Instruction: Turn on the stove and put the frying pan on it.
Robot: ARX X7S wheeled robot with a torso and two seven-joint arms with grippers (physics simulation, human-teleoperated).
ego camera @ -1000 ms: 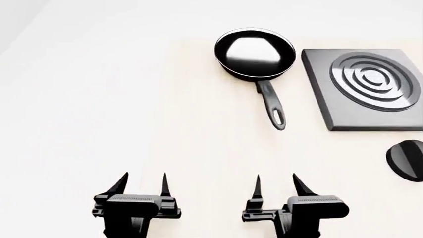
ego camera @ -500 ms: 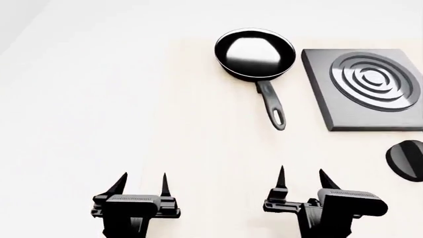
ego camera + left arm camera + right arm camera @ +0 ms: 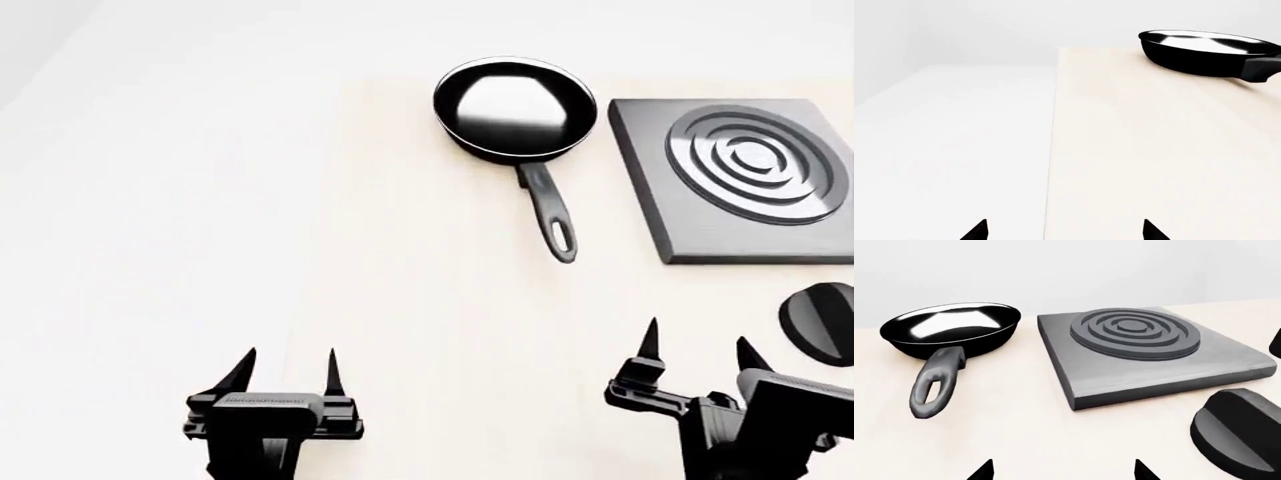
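Rightward and a little forward is where the right gripper [image 3: 697,348] has travelled over the last second, from near the middle of the head view to the lower right, close beside the knob [image 3: 819,322]; the left gripper [image 3: 288,363] has kept its place, and nothing on the counter [image 3: 400,300] has shifted.

The stove [image 3: 694,200] lies flat at the right of the counter, its raised ring burner [image 3: 758,160] bare. Its round black knob sits apart from the slab, just nearer the robot, and is partly cut by the frame edge. In the right wrist view the knob [image 3: 1237,432] is close ahead of the fingertips [image 3: 981,471], off to one side rather than between them.

The frying pan [image 3: 514,108] rests on the counter just beside the stove, on its left, not touching it. Its shiny inside faces up and its long handle [image 3: 550,212] points back toward the robot, loop hole at the end.

Both pairs of jaws stand spread apart and hold nothing. The left gripper hovers well away from the pan, over the counter's left part
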